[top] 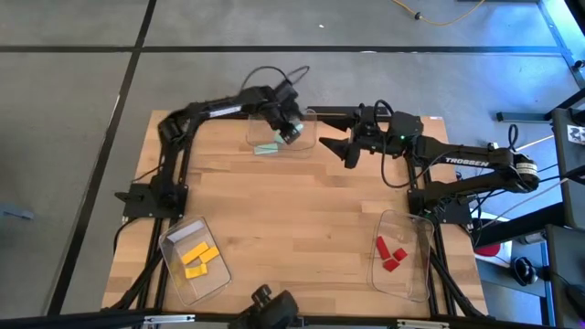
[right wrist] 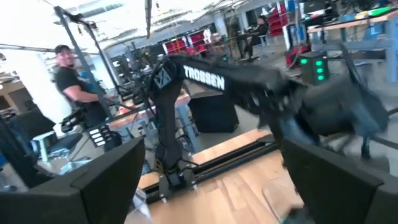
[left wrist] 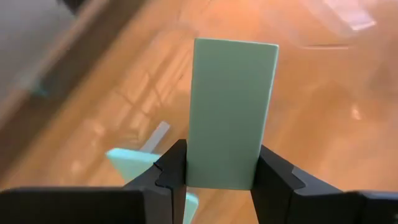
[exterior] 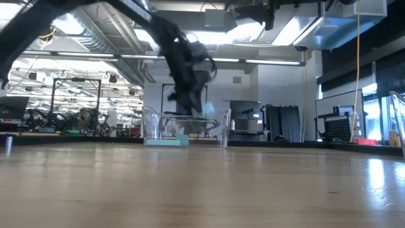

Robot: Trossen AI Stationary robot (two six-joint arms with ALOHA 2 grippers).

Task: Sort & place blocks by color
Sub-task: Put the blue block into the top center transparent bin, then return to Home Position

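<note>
My left gripper [top: 291,133] hangs over the clear bin [top: 311,117] at the table's far middle and is shut on a mint-green bar block [left wrist: 230,106]. Another mint-green block [top: 267,149] lies flat on that bin's floor and also shows in the left wrist view [left wrist: 134,163] and the low view [exterior: 168,141]. My right gripper [top: 341,152] is open and empty in the air just right of that bin, its fingers wide apart in the right wrist view [right wrist: 211,180]. Yellow blocks [top: 199,260] lie in the near-left bin, and red blocks [top: 391,253] lie in the near-right bin. My left gripper pinches the mint-green bar by its two long sides near one end [left wrist: 217,177], between its two fingers [left wrist: 171,171]. The fingers come from above, pointing down into the bin, and lie along the bar. The bar sticks out past the fingertips, clear of the bin's floor.
Three clear bins stand on the wooden table: far middle, near left [top: 174,239], near right [top: 422,233]. The broad middle of the tabletop [top: 292,219] is bare wood. A person stands in the room beyond the table [right wrist: 74,81].
</note>
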